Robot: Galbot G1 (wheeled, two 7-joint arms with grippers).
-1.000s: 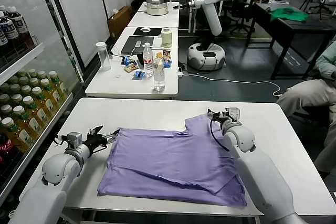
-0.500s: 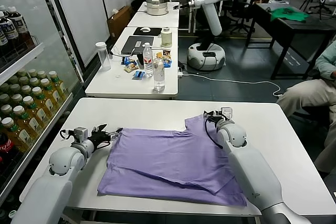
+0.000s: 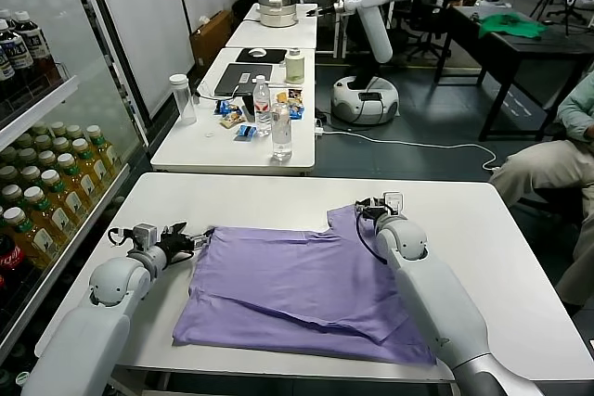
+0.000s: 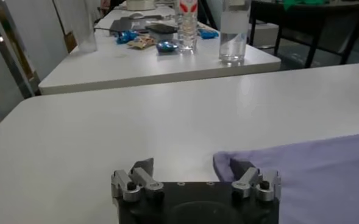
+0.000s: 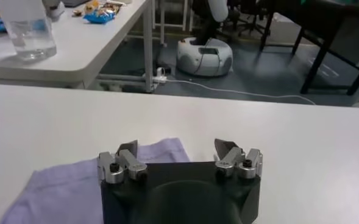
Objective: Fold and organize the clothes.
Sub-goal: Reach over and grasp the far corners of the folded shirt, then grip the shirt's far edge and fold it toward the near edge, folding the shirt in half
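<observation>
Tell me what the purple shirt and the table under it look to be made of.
Purple shirt: soft knit fabric, likely cotton, matte; it lies limp with shallow wrinkles and a folded hem. Table: smooth white top, probably laminate or painted board, slightly glossy, showing soft reflections in the left wrist view.

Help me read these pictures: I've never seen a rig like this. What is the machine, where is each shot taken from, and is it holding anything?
It is a two-armed robot standing at a white table. The big picture comes from a camera on its head; the other two from cameras on its wrists, looking past the fingers. A lavender T-shirt lies spread on the table. The left gripper is open at one far corner of the T-shirt; the right gripper is open over the other far corner. Neither holds anything yet.
</observation>
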